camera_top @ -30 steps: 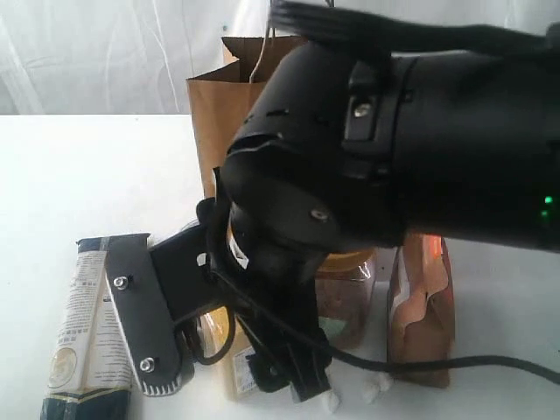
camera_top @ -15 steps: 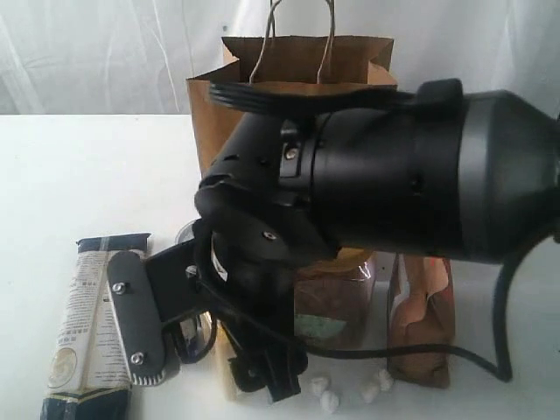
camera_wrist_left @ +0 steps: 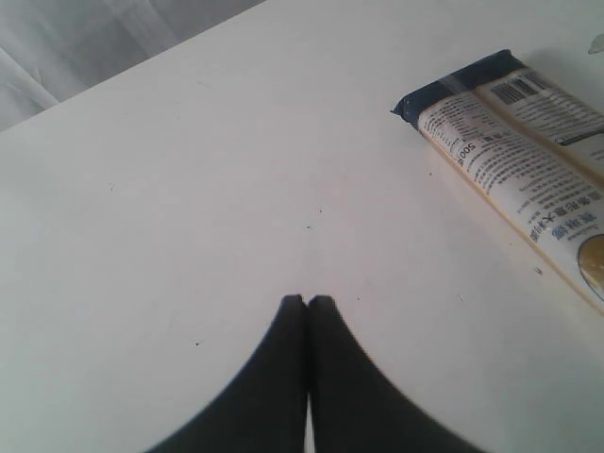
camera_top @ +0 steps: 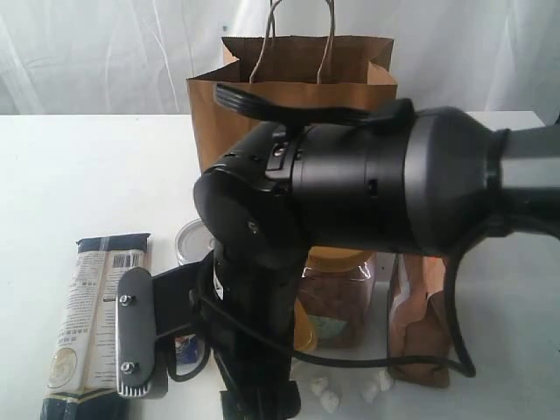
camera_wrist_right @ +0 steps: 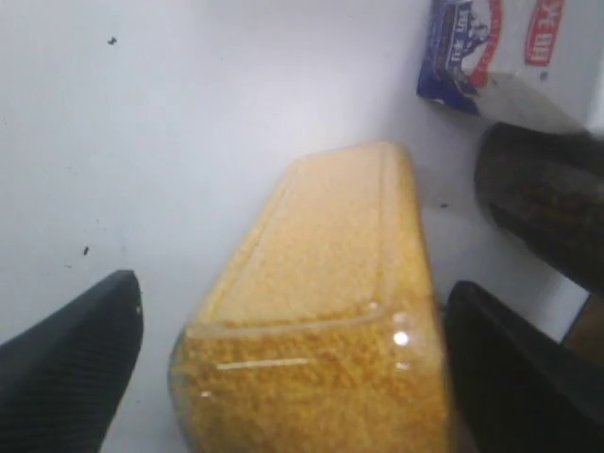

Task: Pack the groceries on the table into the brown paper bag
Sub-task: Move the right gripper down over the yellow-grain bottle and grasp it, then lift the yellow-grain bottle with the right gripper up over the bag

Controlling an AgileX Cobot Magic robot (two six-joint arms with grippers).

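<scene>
In the right wrist view the yellow-grain bottle (camera_wrist_right: pixel 316 311) lies on the table (camera_wrist_right: pixel 142 142) between my right gripper's (camera_wrist_right: pixel 293 368) two fingers. That gripper is open: one finger stands clear of the bottle, the other is close beside it. The small white carton (camera_wrist_right: pixel 491 47) lies just past the bottle. My left gripper (camera_wrist_left: pixel 307 302) is shut and empty over bare table, with the long dark-blue pasta packet (camera_wrist_left: pixel 519 160) off to one side. The brown paper bag (camera_top: pixel 289 79) stands open at the back. My right arm (camera_top: pixel 350 201) hides much of the groceries.
In front of the bag are the pull-tab can (camera_top: pixel 186 241), the yellow-lidded jar (camera_top: pixel 346 293), the brown-orange pouch (camera_top: pixel 422 324) and small white wrapped pieces (camera_top: pixel 330 400). The pasta packet (camera_top: pixel 87 324) lies at the front left. A dark rounded object (camera_wrist_right: pixel 543 208) sits beside the bottle.
My right arm has pulled back and dropped lower, uncovering the bag's top and handles. Its wrist has turned more upright over the bottle.
</scene>
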